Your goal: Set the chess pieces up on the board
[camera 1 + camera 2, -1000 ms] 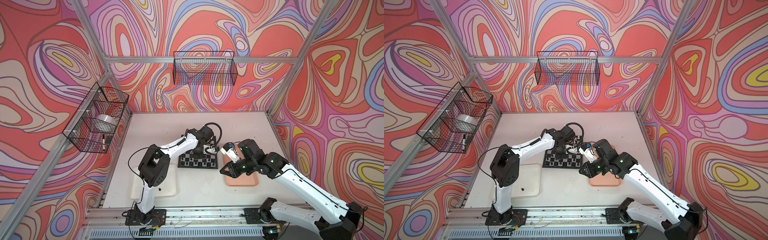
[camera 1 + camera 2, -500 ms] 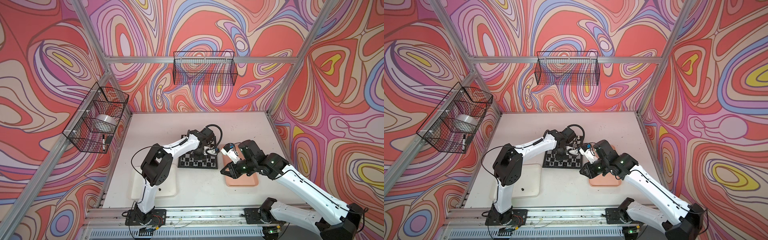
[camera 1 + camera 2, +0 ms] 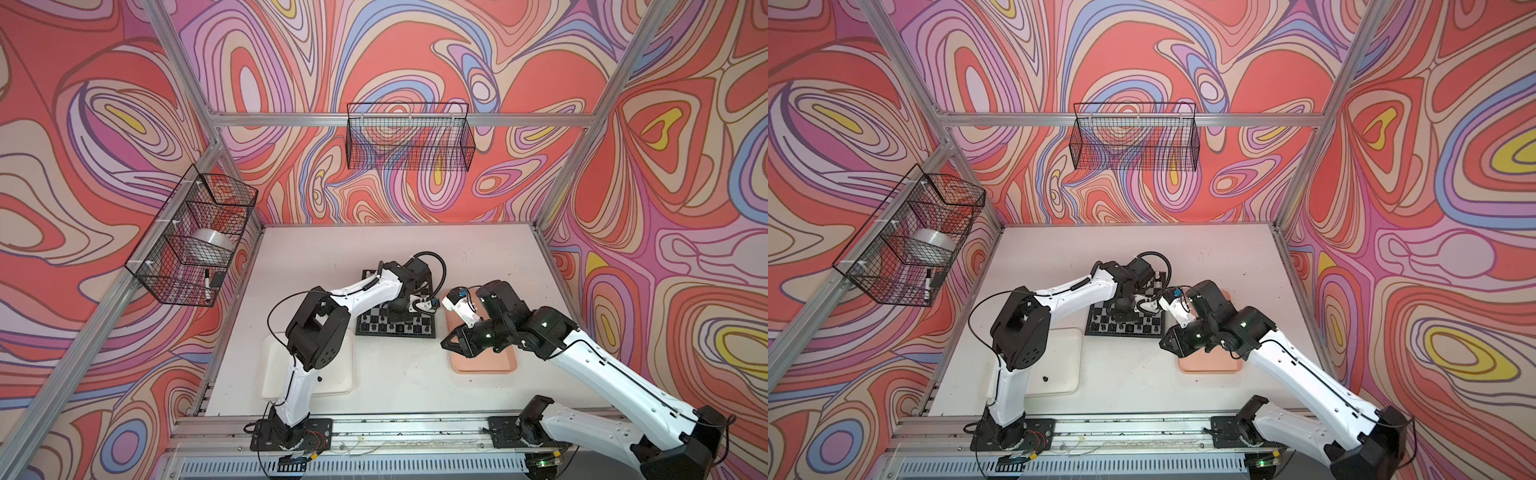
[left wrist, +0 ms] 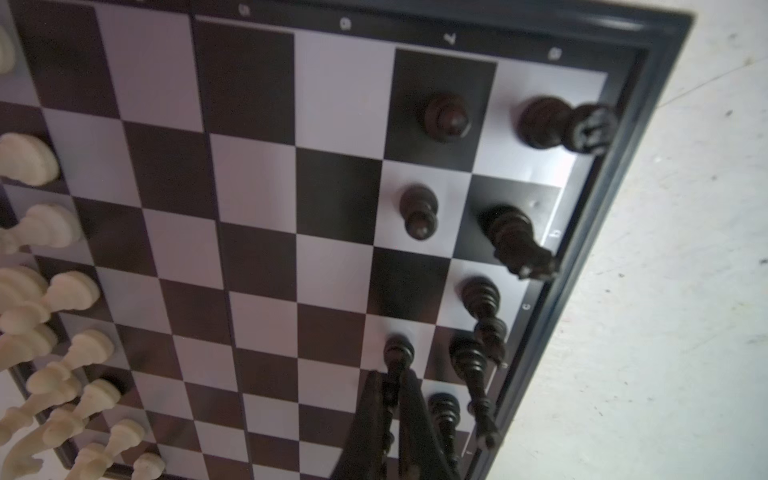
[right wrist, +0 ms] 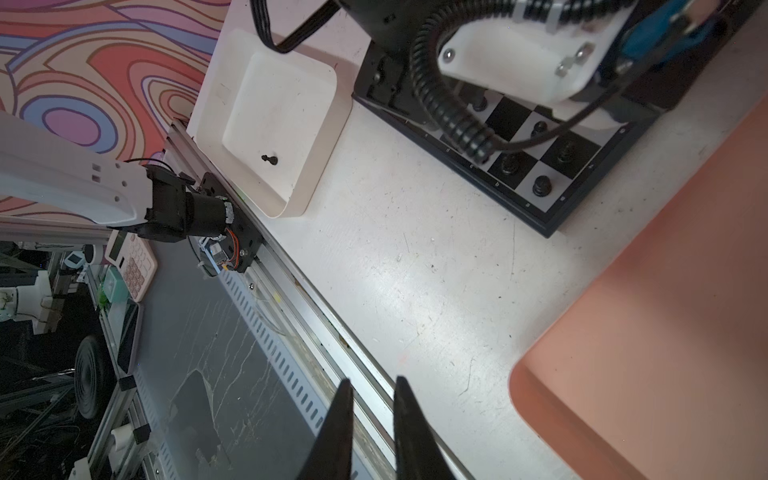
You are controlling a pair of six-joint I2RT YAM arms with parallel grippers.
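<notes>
Tabletop (image 3: 365, 253) white, scuffed — board (image 3: 374, 322) mid-table, swirly red-pink walls (image 3: 415, 54) around.

white tray (image 5: 282, 104): one black pawn (image 5: 269, 159) lying inside, beside the board (image 5: 509, 116) | right gripper (image 5: 372, 384): jaws slightly apart, empty

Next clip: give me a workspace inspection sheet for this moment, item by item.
Surface: white tabletop, scuffed and specked.
Job's things: board mid-table; cream pieces along one edge, black pieces along the opposite; stray black piece lying in the white tray.
Clutter: pink tray beside the board.
Grippers: left gripper shut on a black pawn over the board; right gripper slightly open, nothing held.
Cables: coiled black cable looping above the board.
Surroundings: side basket holds tape roll and marker; back basket, nothing seen.
</notes>
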